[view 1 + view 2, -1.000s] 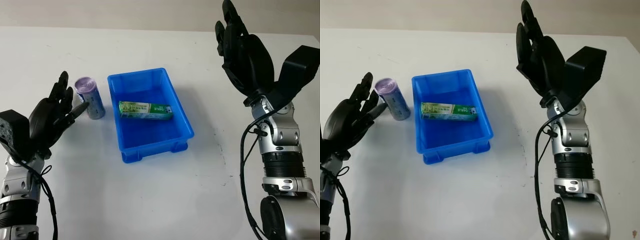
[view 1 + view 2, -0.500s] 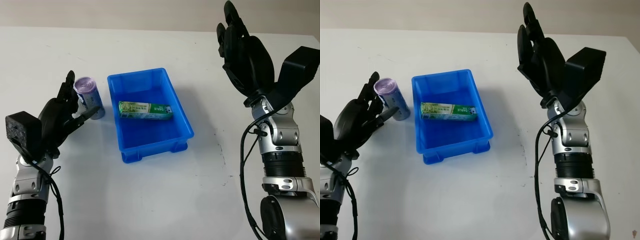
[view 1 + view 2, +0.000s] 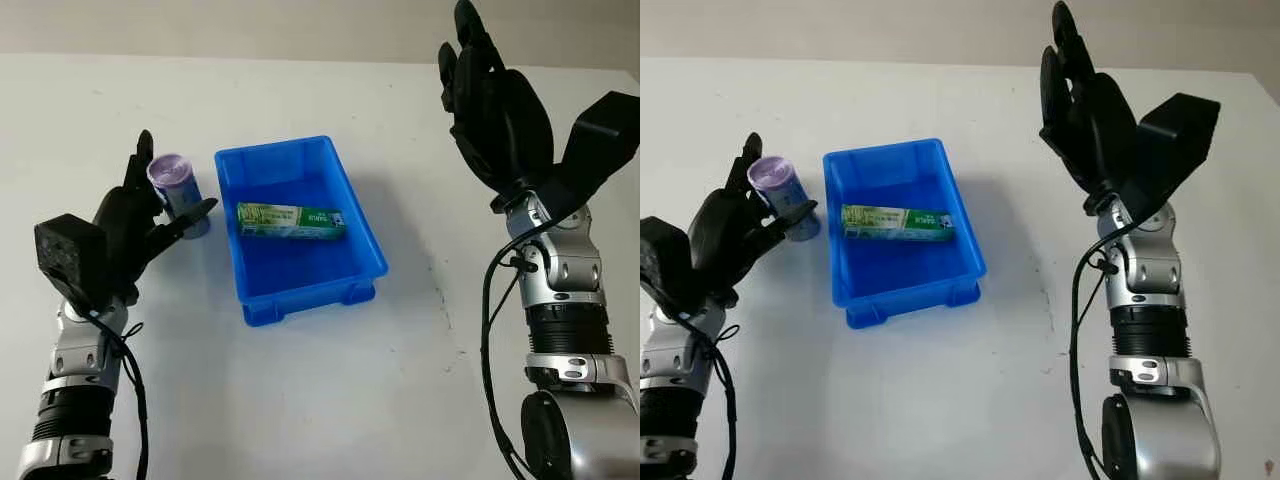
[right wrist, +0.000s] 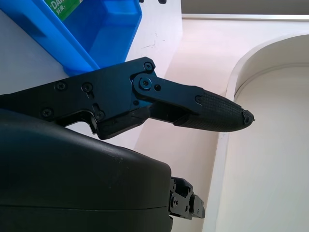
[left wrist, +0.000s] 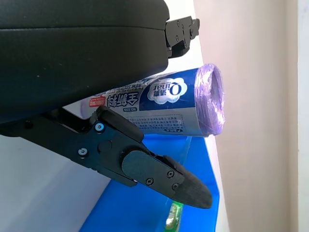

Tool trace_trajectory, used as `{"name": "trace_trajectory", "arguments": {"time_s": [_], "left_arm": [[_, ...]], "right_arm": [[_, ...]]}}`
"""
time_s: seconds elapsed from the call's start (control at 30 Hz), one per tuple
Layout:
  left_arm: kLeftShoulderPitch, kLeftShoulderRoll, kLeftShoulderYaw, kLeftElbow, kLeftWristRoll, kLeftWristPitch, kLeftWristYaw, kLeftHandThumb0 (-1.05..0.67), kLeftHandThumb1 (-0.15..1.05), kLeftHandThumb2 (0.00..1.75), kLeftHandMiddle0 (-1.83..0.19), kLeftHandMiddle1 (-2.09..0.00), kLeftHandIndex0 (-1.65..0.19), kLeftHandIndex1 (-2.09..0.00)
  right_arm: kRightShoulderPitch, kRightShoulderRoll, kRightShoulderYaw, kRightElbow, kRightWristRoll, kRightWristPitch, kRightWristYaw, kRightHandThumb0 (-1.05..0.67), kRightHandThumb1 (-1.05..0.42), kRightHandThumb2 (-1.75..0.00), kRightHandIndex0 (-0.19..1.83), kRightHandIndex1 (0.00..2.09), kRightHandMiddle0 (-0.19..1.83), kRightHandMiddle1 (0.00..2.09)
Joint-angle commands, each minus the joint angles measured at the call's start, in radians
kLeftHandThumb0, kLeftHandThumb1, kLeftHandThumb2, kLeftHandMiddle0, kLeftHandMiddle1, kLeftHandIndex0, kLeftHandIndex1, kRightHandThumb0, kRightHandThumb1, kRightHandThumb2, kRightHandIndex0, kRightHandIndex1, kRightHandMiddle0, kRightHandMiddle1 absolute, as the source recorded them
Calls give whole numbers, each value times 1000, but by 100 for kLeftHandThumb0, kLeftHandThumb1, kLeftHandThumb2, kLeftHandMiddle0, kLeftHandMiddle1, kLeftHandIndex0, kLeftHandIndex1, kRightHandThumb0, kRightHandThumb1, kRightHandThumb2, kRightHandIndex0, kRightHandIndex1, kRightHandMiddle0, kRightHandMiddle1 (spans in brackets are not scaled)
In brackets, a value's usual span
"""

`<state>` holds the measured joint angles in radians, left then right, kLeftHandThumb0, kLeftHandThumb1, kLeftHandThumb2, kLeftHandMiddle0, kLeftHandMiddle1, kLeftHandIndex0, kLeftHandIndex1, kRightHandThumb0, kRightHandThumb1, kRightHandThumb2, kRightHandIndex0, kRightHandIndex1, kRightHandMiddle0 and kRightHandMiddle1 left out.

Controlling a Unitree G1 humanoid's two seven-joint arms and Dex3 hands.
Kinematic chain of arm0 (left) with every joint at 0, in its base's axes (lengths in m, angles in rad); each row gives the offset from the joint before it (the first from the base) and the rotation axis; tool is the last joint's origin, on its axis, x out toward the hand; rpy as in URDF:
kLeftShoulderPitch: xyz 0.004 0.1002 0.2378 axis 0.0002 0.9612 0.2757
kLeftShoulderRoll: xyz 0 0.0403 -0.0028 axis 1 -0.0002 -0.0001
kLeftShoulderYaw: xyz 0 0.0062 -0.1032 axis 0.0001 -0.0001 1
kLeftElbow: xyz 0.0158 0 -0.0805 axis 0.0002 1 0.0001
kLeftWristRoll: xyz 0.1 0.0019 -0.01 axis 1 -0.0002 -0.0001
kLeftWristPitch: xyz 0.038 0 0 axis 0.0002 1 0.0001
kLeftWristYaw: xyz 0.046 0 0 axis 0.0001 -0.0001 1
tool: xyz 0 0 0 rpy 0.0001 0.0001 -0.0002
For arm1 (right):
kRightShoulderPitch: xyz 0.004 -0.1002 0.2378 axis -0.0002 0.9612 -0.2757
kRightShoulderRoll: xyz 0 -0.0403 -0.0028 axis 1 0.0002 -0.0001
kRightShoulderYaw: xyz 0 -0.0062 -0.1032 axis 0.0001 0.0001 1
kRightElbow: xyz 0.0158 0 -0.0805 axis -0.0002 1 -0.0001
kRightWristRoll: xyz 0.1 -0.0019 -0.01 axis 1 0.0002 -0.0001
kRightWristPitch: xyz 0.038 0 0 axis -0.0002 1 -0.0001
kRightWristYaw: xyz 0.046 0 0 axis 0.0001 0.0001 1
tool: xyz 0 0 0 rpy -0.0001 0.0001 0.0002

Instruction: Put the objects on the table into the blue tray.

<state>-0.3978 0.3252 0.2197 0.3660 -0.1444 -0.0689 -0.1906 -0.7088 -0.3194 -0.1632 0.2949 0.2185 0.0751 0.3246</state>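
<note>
Reaching from bench's left side, left hand sat around purple-topped can — fingers either side, not clearly clamped, so grip could not be told. Can stood upright on white bench, just left of blue tray. Green carton lay flat inside tray. Right hand was raised well right of tray — open, holding nothing.

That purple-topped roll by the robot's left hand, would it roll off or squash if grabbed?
The purple roll stands on end beside the blue tray, so a nudge might tip it; being round, it would then likely roll. It looks like wrapped plastic film, probably light and slightly yielding. The left robot hand flanks it.
</note>
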Motion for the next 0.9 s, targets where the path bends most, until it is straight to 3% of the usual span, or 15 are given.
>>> {"name": "trace_trajectory", "arguments": {"time_s": [0.0,0.07,0.2,0.23,0.27,0.3,0.43,0.53,0.67,0.87], "left_arm": [[-17,-12,1,-16,4,10,21,-68,83,5,6,-8,11,-6],[-18,-16,-5,-29,17,34,47,-66,84,5,2,-9,9,-7],[-19,-9,-34,-40,104,50,123,-68,86,6,-30,-18,-21,-22],[-21,-8,-39,-34,120,44,132,-68,87,6,-24,-42,-20,-39],[-24,-7,-43,-31,131,47,139,-68,87,6,-11,-82,-13,-72],[-26,-8,-46,-29,140,54,145,-66,87,5,1,-128,-5,-121],[-29,-1,-70,-29,193,82,171,-55,88,6,-2,-197,1,-198],[-34,-1,-76,-23,210,84,176,-45,91,6,-21,-208,-9,-208],[-40,-3,-79,-1,221,63,179,-40,102,10,-56,-209,-49,-209],[-45,4,-79,22,218,23,162,-44,105,45,-110,-209,-71,-209]], "right_arm": [[5,-5,-8,-26,6,1,1,-75,-105,-69,-19,0,-19,0],[7,-5,-10,-27,7,2,1,-74,-105,-70,-19,0,-19,0],[9,-3,-19,-35,15,13,-9,-76,-105,-66,-19,0,-19,0],[10,-2,-23,-38,19,14,-12,-76,-105,-66,-19,0,-19,0],[11,0,-27,-41,23,18,-16,-75,-105,-65,-19,0,-19,0],[12,2,-29,-47,26,23,-23,-75,-105,-64,-19,0,-19,0],[17,-3,-34,-64,33,37,-33,-75,-105,-63,-19,0,-19,0],[19,-11,-36,-63,32,31,-24,-74,-105,-64,-19,0,-19,0],[22,-15,-38,-76,25,43,-35,-75,-105,-64,-19,0,-19,0],[25,-20,-40,-76,20,36,-30,-73,-105,-66,-19,0,-19,0]]}}
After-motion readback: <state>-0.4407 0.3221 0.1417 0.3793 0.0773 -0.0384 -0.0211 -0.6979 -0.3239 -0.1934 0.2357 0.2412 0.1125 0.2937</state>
